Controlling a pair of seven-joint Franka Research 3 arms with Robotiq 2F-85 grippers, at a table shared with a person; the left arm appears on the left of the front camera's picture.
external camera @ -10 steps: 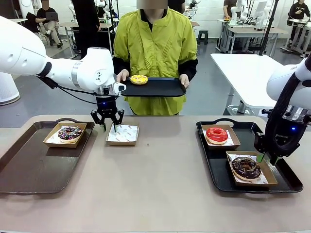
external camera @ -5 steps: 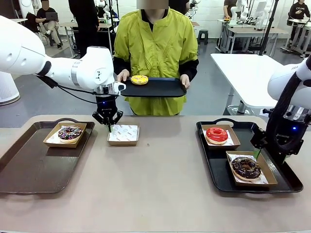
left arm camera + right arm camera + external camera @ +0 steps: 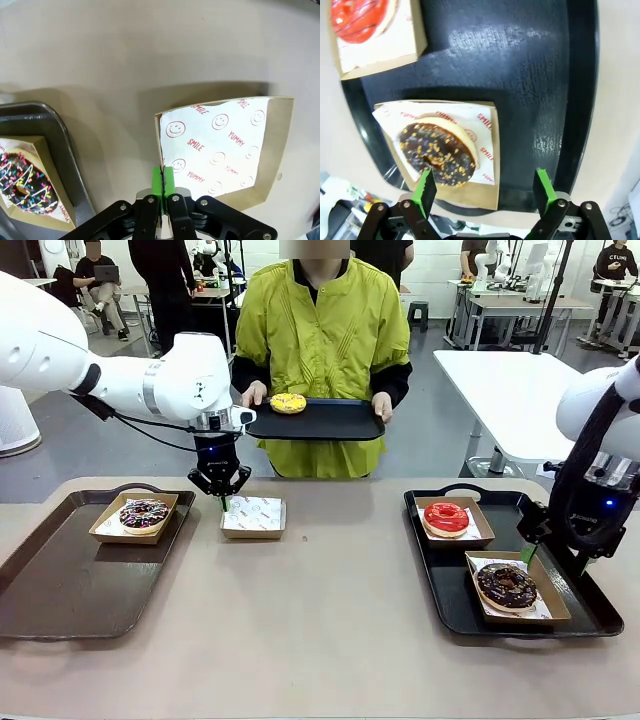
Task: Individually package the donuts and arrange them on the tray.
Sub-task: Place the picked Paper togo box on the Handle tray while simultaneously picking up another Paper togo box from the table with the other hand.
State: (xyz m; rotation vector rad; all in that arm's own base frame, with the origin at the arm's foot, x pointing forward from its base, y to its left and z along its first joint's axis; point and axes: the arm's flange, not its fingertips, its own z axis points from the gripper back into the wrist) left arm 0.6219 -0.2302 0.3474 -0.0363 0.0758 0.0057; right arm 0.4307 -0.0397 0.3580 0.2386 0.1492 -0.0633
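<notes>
My left gripper (image 3: 222,500) is shut on the left wall of an empty paper-lined box (image 3: 254,517) on the table; its green pads (image 3: 162,179) pinch that wall of the box (image 3: 225,150). The sprinkled donut (image 3: 144,513) (image 3: 22,182) lies boxed on the brown tray (image 3: 60,590). My right gripper (image 3: 548,552) (image 3: 485,189) hangs open just above the boxed dark chocolate donut (image 3: 507,585) (image 3: 437,152) on the black tray (image 3: 450,612). The red donut (image 3: 446,517) (image 3: 362,20) sits boxed behind it. The yellow donut (image 3: 288,402) lies on a tray (image 3: 335,425) that the person holds.
The person stands at the table's far edge with both hands on their tray. The brown tray's front half is bare, and the black tray (image 3: 530,75) has bare room at its back right. Bare tabletop (image 3: 320,620) lies between the two trays.
My left gripper went from open to shut on the empty box's left wall. My right gripper lifted slightly off the chocolate donut's box and opened a little wider.
</notes>
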